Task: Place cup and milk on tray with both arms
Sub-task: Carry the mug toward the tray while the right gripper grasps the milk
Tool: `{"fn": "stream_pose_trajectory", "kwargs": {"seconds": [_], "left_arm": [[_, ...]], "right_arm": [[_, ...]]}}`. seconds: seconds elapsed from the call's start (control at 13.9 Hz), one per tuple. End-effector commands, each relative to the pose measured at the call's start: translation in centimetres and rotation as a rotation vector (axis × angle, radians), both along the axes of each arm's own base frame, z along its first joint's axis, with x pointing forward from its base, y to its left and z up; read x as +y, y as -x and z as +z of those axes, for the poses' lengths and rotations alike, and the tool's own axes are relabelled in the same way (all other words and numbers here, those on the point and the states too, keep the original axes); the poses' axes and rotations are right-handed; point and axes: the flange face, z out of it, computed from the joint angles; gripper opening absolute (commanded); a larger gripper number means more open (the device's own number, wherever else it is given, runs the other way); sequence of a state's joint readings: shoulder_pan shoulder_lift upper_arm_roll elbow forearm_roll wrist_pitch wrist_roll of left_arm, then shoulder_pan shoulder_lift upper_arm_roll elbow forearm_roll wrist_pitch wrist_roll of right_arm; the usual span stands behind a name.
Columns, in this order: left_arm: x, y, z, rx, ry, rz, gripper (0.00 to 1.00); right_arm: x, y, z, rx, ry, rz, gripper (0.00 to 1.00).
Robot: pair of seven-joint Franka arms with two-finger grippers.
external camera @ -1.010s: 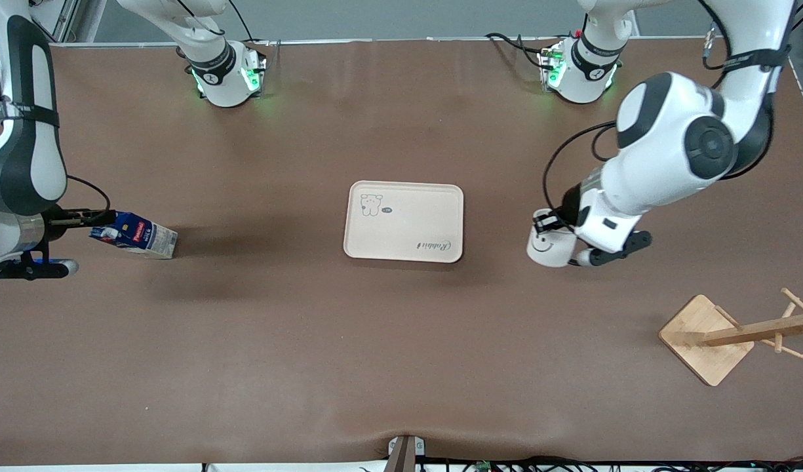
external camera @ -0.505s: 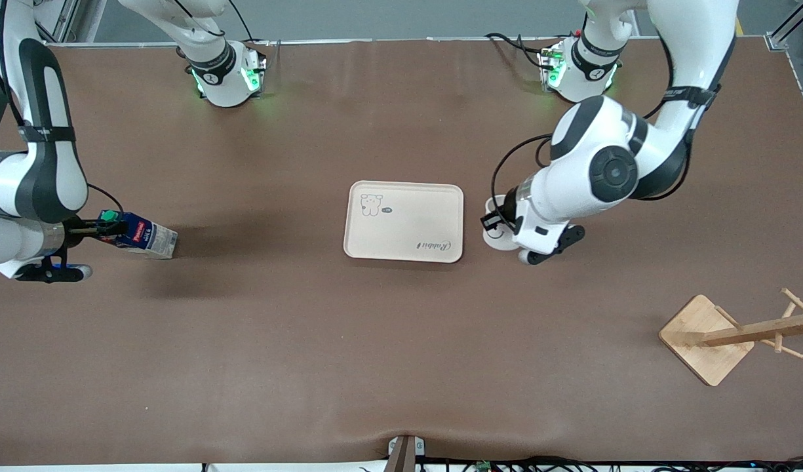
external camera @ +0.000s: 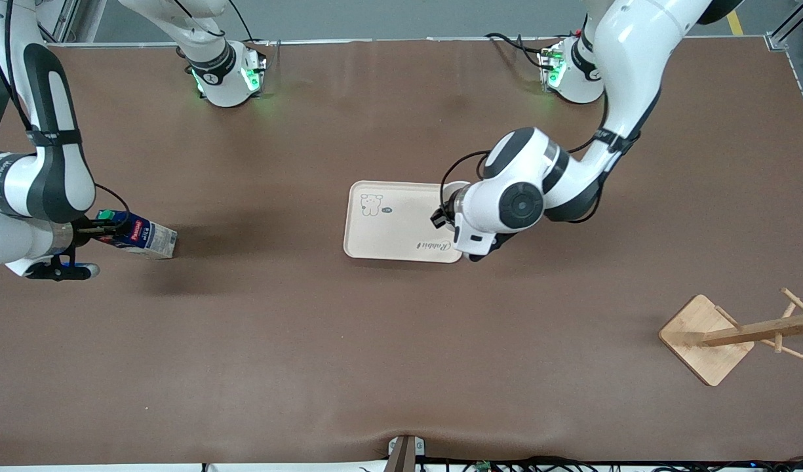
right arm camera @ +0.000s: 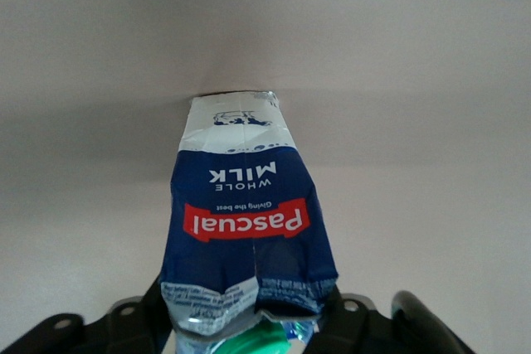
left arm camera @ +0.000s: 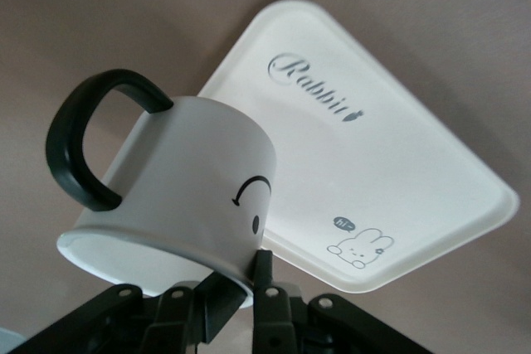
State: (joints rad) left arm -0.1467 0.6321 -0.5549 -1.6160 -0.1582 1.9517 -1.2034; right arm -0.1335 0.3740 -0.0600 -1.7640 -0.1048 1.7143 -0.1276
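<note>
The white smiley cup (left arm camera: 174, 188) hangs tilted in my left gripper (left arm camera: 245, 283), which is shut on its rim, one finger inside and one outside. In the front view the left gripper (external camera: 440, 217) is over the cream tray's (external camera: 394, 229) end toward the left arm, and the wrist hides most of the cup (external camera: 452, 193). The tray (left arm camera: 373, 155) lies just below the cup. The blue milk (external camera: 144, 237) stands upright on the table toward the right arm's end. My right gripper (external camera: 103, 225) is closing on the milk's (right arm camera: 249, 221) capped top, right gripper (right arm camera: 249, 317) fingers on both sides.
A wooden peg rack (external camera: 706, 339) on a square base stands toward the left arm's end, nearer the front camera. Brown tabletop (external camera: 401, 360) surrounds the tray.
The left arm has carried the cup from beside the tray to over the tray's edge. The right gripper moved onto the milk's top and is closing on it.
</note>
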Motion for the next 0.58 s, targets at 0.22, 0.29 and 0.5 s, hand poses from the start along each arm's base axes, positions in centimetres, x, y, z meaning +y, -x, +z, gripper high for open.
{"fn": "stream_pose_trajectory", "kwargs": {"seconds": [0.22, 0.29, 0.5], "left_arm": [[-0.5, -0.3, -4.6, 0.139, 0.055, 0.066, 0.0], [-0.5, -0.3, -4.7, 0.141, 0.056, 0.067, 0.0], [-0.7, -0.5, -5.4, 0.156, 0.101, 0.044, 0.0]], "right_arm": [[2.8, 0.5, 1.9, 0.021, -0.047, 0.01, 0.0], [3.5, 0.3, 2.6, 0.027, -0.048, 0.021, 0.0], [6.7, -0.5, 5.4, 0.055, -0.065, 0.057, 0.0]]}}
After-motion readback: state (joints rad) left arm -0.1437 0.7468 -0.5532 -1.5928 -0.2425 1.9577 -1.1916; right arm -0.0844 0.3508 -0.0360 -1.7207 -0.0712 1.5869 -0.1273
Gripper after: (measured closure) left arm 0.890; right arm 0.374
